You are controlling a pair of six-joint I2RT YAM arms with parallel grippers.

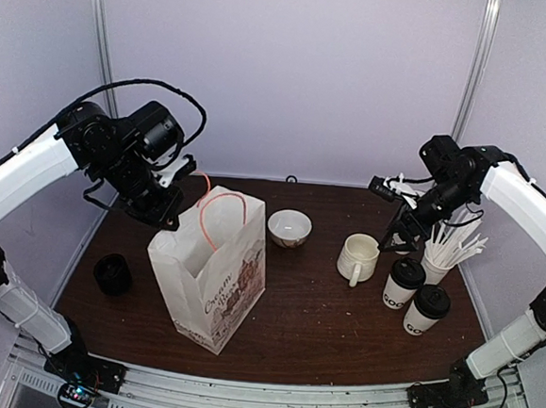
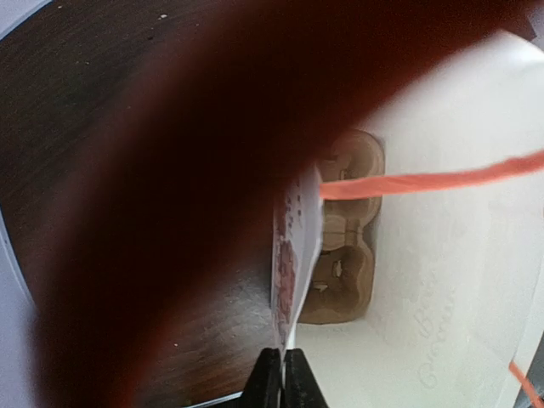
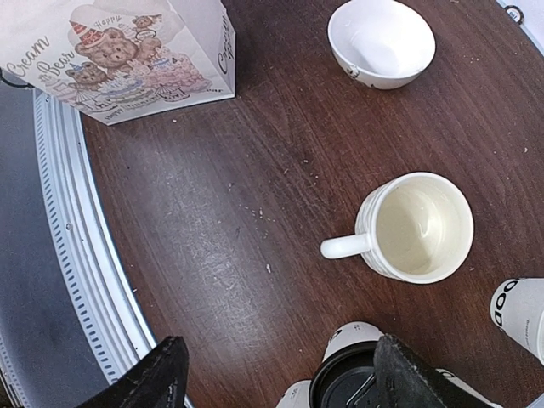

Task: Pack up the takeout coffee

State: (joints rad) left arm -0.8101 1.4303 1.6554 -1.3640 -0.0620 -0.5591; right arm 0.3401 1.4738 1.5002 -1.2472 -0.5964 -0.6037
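Nothing is packed yet. One cup [image 1: 404, 282] and another cup [image 1: 425, 311] stand on the bench [image 1: 321, 316], at three o'clock from the bag [image 1: 212, 275]. Left jaws pinch the bag's rim. Right jaws hang spread over a cup.

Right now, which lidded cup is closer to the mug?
The rear cup, which stands just right of the mug. The front cup stands farther right and forward, with the rear cup between it and the mug.

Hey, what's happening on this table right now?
The left hand pinches the rim of the paper bag; a cardboard carrier sits inside the bag. The right hand, open, hovers over one of two lidded coffee cups, which stand on the table beside a mug. No cup is in the bag yet.
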